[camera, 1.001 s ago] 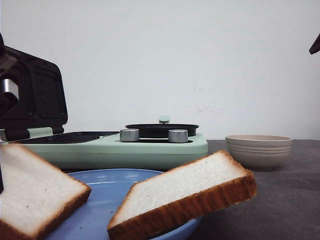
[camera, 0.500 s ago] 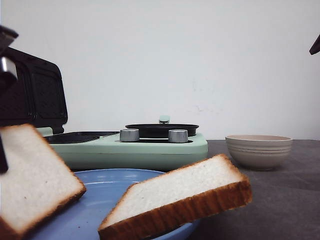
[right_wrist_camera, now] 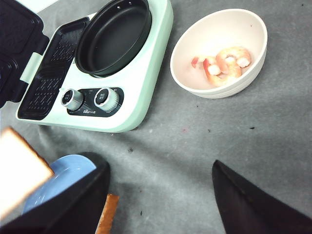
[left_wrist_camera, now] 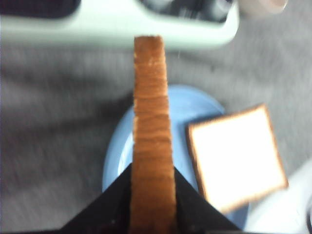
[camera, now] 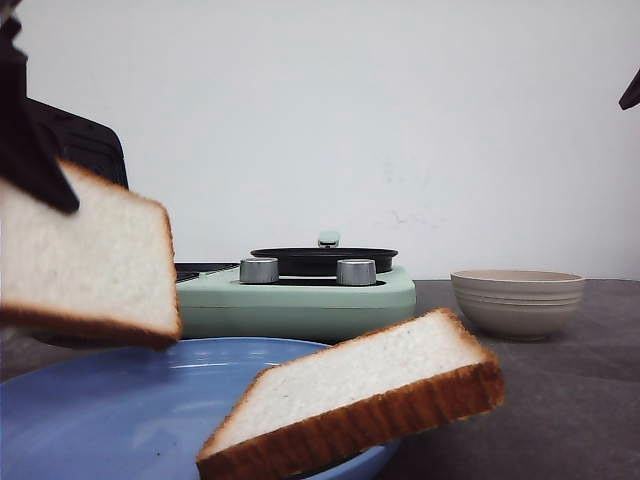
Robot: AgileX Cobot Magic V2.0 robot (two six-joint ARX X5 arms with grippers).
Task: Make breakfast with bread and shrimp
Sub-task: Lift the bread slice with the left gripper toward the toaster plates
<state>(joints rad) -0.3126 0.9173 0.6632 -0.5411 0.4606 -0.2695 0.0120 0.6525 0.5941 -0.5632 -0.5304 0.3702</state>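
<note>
My left gripper (left_wrist_camera: 152, 168) is shut on one bread slice (camera: 85, 260) and holds it on edge in the air above the left of the blue plate (camera: 100, 400). In the left wrist view its crust (left_wrist_camera: 151, 112) runs up between the black fingers. The second slice (camera: 360, 390) lies tilted on the plate's right rim, and also shows in the left wrist view (left_wrist_camera: 236, 156). The shrimp (right_wrist_camera: 226, 63) lie in a cream bowl (right_wrist_camera: 185, 73). My right gripper (right_wrist_camera: 160, 165) is open and empty, high over the grey table.
A mint-green breakfast maker (camera: 300, 295) stands behind the plate, with a black round pan (right_wrist_camera: 114, 36), two knobs and a grill plate (right_wrist_camera: 53, 73) under its raised black lid (right_wrist_camera: 14, 39). The cream bowl (camera: 517, 300) stands to its right.
My left gripper has lifted the left bread slice off the plate and up into the air. The second slice shifted slightly on the plate rim. The right arm has not moved.
</note>
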